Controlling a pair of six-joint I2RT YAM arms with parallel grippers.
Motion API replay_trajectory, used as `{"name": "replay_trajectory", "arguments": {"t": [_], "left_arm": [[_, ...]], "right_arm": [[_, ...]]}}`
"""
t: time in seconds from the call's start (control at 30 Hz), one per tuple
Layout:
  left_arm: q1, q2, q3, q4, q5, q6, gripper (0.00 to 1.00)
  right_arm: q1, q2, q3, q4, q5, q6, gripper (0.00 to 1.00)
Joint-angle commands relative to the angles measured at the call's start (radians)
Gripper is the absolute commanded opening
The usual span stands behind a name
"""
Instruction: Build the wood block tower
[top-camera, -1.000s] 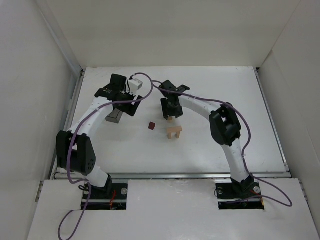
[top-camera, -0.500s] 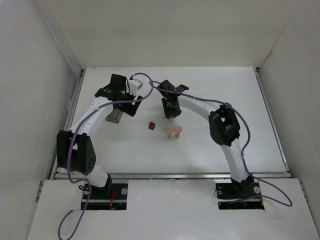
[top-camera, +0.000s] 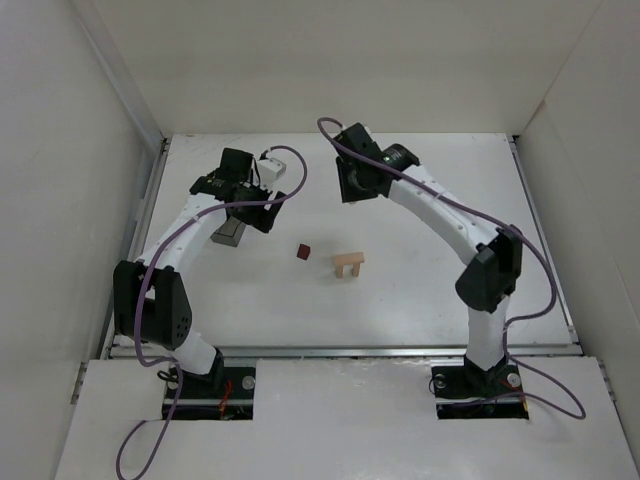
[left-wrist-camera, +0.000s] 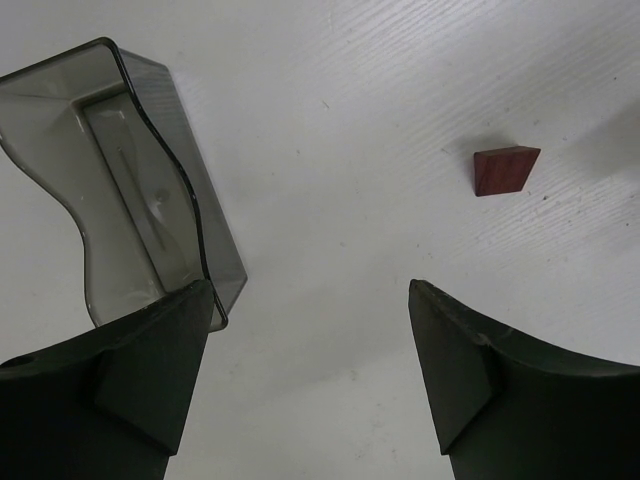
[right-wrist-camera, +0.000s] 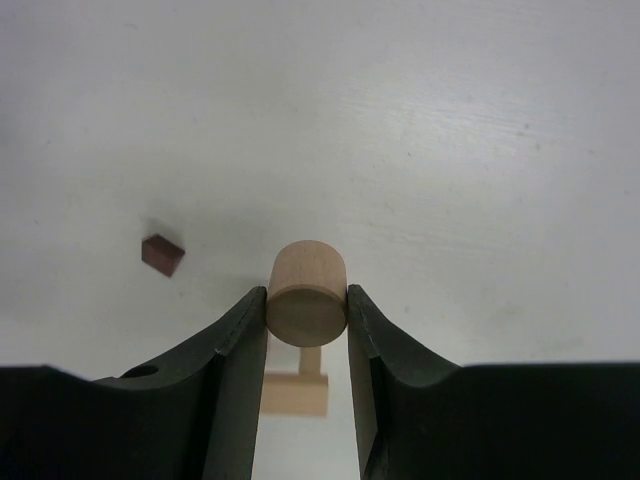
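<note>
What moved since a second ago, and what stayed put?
The right gripper, shut on a round pale block, lifted away from the little arch and swung toward the back. The arch, the dark red cube, the grey tray and the open left gripper stayed where they were.

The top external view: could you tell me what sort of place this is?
Probably a robot lab test cell: white table boxed by plain walls, left arm and right arm bolted at its near edge, tiny wood blocks.
</note>
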Motion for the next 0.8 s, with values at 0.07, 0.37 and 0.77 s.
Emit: {"name": "replay_trajectory", "arguments": {"t": [0.07,0.37,0.77], "left_arm": [[0.005,-0.01,0.018,0.005,0.025,-0.007,0.76],[-0.004,-0.019,0.018,0.005,0.025,-0.007,0.76],[-0.013,-0.046,0.009,-0.004,0.025,-0.007,0.76]], "right_arm": [[0.068,-0.176,-0.164,-0.101,-0.007,0.017,0.0],[0.195,-0.273,-0.336,-0.083,-0.041,0.1,0.0],[0.209,-0.23,-0.361,-0.04,-0.035,0.136,0.0]]}}
